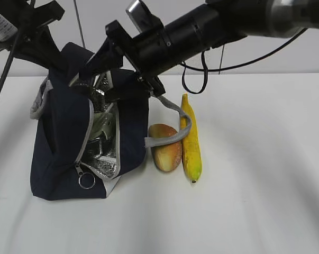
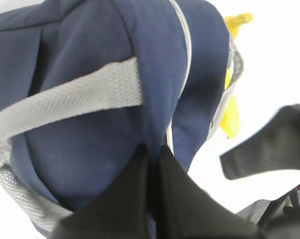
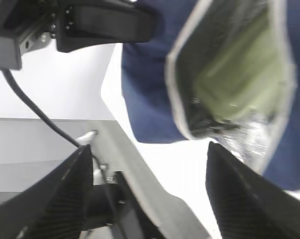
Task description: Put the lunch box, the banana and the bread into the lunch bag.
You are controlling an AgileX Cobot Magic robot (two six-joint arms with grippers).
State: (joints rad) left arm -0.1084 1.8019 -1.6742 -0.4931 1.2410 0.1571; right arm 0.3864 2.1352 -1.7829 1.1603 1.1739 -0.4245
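Note:
The navy lunch bag (image 1: 61, 137) stands open at the left, its foil lining showing. My left gripper (image 1: 53, 61) is shut on the bag's top edge; in the left wrist view the gripper (image 2: 155, 152) pinches the blue fabric (image 2: 90, 139). My right gripper (image 1: 96, 84) hangs open at the bag's mouth with nothing between its fingers (image 3: 249, 194). The lunch box (image 3: 234, 64) lies inside the bag, green lid showing. The bread (image 1: 166, 148) and the banana (image 1: 191, 143) lie side by side on the table right of the bag.
A grey strap (image 1: 170, 138) from the bag drapes over the bread and against the banana. The right arm (image 1: 212, 26) reaches across from the upper right. The white table (image 1: 265, 174) stretches to the right and front.

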